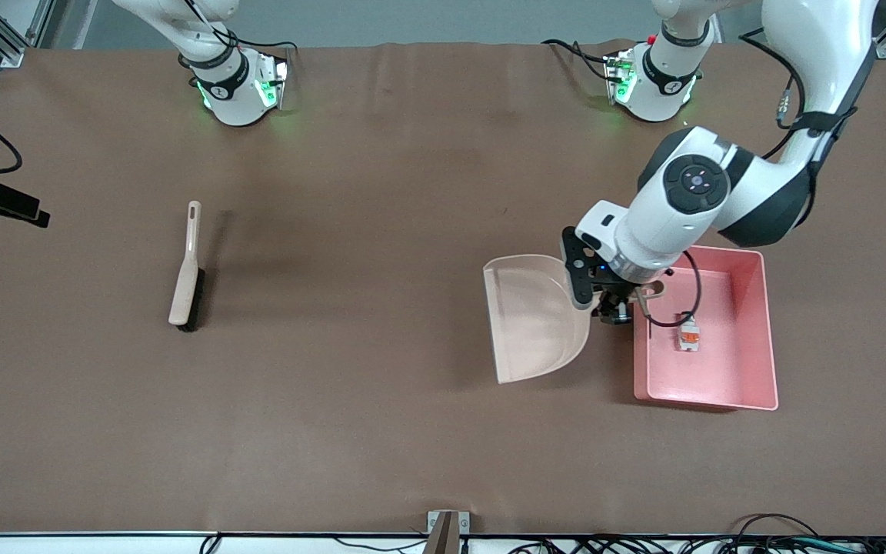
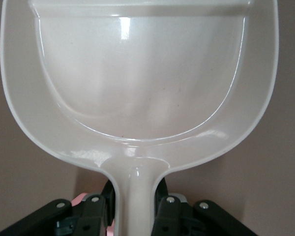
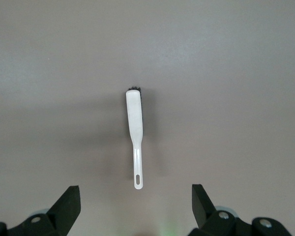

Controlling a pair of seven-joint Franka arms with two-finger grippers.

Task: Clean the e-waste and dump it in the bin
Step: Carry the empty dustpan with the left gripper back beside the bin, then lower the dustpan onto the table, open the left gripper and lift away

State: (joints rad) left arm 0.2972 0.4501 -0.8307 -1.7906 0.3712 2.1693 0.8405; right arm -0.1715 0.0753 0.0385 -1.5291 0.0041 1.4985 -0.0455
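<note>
Nearest the front camera we see the pink bin (image 1: 751,338) resting on the brown tabletop (image 1: 381,431) toward the left arm's end. Inside it lies the whitish-grey switch (image 1: 690,336) with its orange mark; we cannot make out the dark block in any view. Just beside the bin, toward the right arm's end, the beige dustpan (image 1: 531,319) hangs in the air with its handle pointing at the bin. Our left tool (image 1: 618,302) is over the gap between dustpan and bin, its fingers (image 2: 94,212) clamped on the dustpan's handle (image 2: 135,196), and the scoop of the pan looks bare in the left wrist view. Well apart, toward the right arm's end, the hand brush (image 1: 187,268) lies on the tabletop. Our right tool (image 3: 135,211) hangs high above that brush (image 3: 135,132) with its fingers spread wide and nothing between them; that arm waits.
</note>
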